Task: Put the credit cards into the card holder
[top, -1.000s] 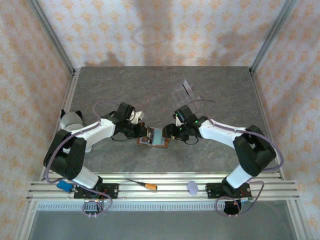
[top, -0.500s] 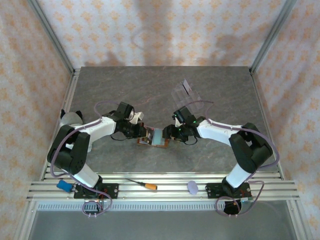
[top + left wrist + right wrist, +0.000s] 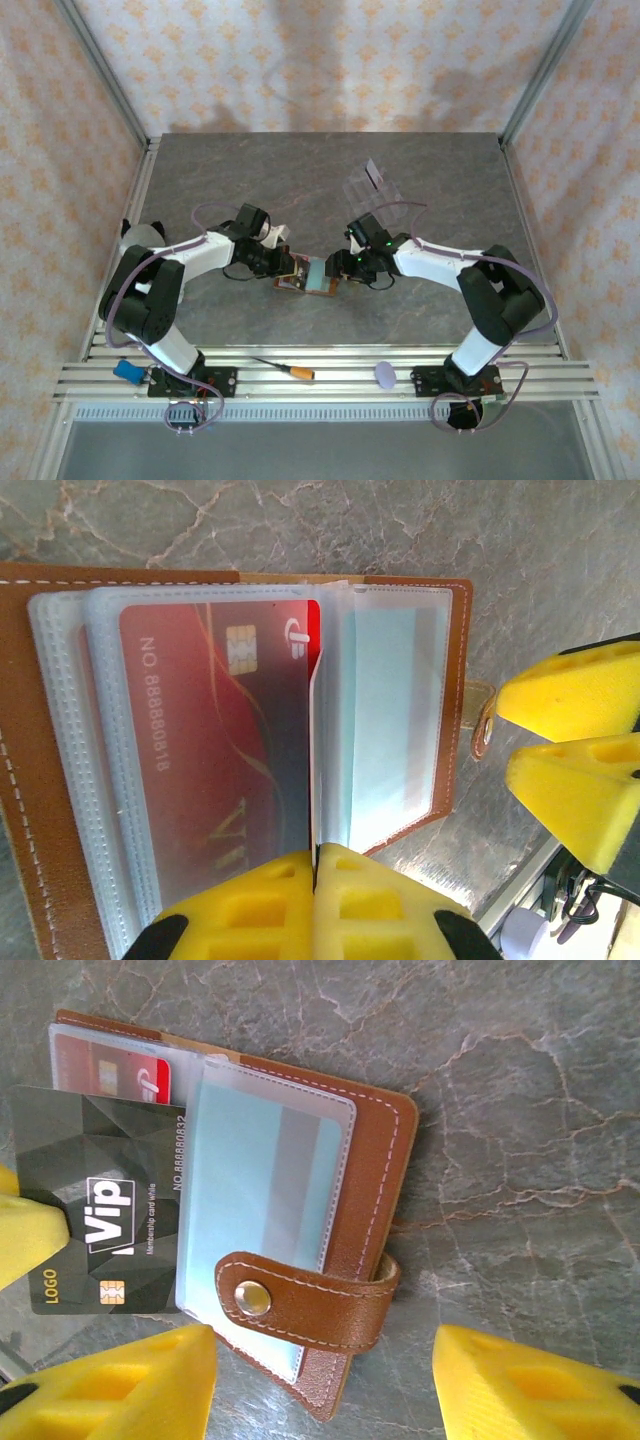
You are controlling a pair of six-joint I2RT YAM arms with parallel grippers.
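- Blue object (image 3: 128,370): lies on the rail at the table's near edge, at 8 o'clock from the card holder in the top view.
- Left gripper (image 3: 315,865): jaws pressed fully together. They pinch a thin sheet that the left wrist view shows edge-on. In the right wrist view this sheet reads as the black card (image 3: 100,1210), marked "Vip", with a yellow finger touching its 9 o'clock edge.
- Screwdriver (image 3: 285,368): orange handle, lying on the near rail at 6 o'clock from the card holder.
- Card holder (image 3: 375,1160): brown leather, lying open and flat on the grey table (image 3: 250,180) between the two grippers. Its clear sleeves face up.
- Red card (image 3: 200,740): sits inside a clear sleeve on the 9 o'clock half of the holder in the left wrist view. The black card partly overlaps it in the right wrist view.
- Teal card (image 3: 250,1190): sits inside the clear sleeve on the other half of the holder. It is just beside the red card.
- Strap (image 3: 310,1305): brown tab with a metal snap (image 3: 252,1298), sticking up from the holder's outer edge beside the teal card's sleeve.
- Right gripper (image 3: 320,1360): jaws spread wide and gripping nothing. One finger (image 3: 120,1385) stands at 7 o'clock and the other at 5 o'clock of the holder's strap end, neither visibly touching the leather.
- Clear tray (image 3: 372,185): transparent plastic, at 1 o'clock from the holder, well apart from it.
- Purple disc (image 3: 385,374): lies on the near rail at 5 o'clock from the holder.
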